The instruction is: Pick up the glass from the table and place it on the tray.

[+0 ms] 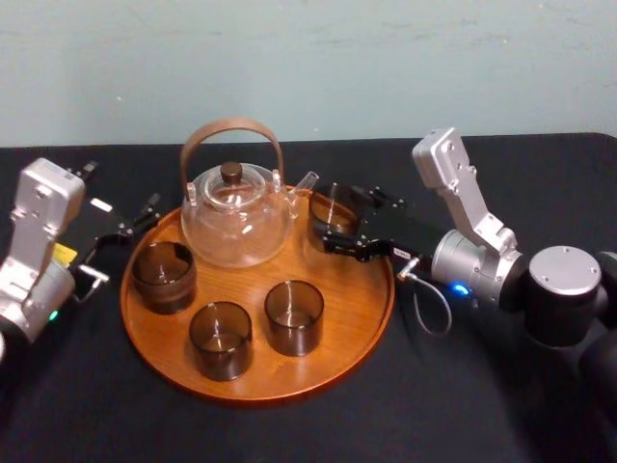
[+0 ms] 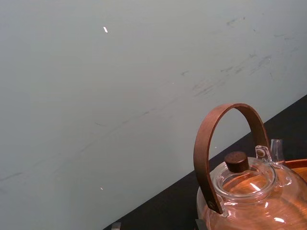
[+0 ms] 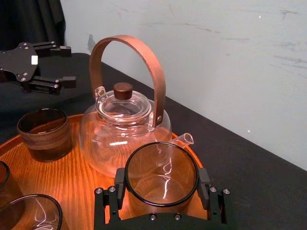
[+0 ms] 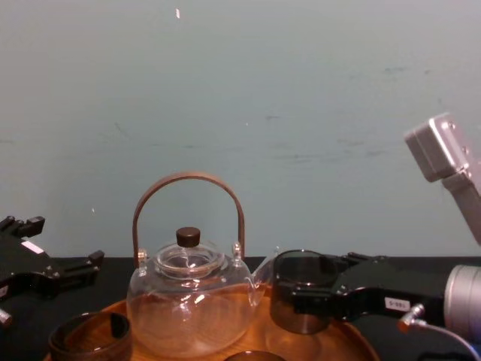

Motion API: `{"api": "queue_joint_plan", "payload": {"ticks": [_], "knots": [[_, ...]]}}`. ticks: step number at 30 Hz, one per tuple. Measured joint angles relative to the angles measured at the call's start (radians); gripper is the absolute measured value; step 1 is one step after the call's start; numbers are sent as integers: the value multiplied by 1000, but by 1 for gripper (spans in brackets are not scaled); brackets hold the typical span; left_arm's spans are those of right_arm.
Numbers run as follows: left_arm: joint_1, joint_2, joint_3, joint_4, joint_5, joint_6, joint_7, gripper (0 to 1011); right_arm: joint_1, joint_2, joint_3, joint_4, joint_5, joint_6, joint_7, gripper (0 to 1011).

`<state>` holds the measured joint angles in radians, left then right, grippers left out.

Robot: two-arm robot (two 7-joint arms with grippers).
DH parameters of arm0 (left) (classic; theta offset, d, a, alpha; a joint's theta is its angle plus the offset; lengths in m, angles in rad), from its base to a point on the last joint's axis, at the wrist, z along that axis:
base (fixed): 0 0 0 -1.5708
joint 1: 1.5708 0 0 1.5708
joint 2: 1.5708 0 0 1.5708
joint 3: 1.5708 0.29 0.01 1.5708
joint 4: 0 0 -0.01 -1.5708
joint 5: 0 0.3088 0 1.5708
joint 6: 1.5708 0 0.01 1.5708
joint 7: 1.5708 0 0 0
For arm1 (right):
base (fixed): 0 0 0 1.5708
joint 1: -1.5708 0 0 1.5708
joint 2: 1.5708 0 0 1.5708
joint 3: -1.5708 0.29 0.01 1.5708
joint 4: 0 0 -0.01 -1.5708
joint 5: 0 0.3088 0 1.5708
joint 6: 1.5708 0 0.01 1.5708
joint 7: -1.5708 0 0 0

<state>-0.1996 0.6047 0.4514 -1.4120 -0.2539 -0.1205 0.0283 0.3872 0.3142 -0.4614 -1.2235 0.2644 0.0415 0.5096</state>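
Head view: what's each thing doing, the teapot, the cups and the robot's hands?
teapot: upright on the tray, lid on.
held glass: upright over the tray.
right gripper: jaws shut on the held glass.
three other glasses: upright on the tray, empty.
left gripper: jaws open, empty.

Soft even light w/ glare on teapot (image 3: 115, 139) (shadows faint).

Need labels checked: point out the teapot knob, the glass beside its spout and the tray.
teapot knob (image 3: 123, 89), right wrist view, its dark top.
glass (image 3: 161, 177), right wrist view, middle of its bowl.
tray (image 1: 318, 371), head view, bare front wood.
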Motion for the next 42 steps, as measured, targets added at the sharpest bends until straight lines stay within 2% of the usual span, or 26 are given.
{"api": "queue_joint_plan", "payload": {"ticks": [18, 39, 42], "knots": [[0, 0, 0, 0, 0, 0, 0, 1001, 25, -20, -27, 67, 5, -21, 9, 900], [0, 0, 0, 0, 0, 0, 0, 1001, 27, -22, -35, 78, -10, -22, -1, 900], [0, 0, 0, 0, 0, 0, 0, 1001, 27, -22, -35, 78, -9, -22, -1, 929]]}}
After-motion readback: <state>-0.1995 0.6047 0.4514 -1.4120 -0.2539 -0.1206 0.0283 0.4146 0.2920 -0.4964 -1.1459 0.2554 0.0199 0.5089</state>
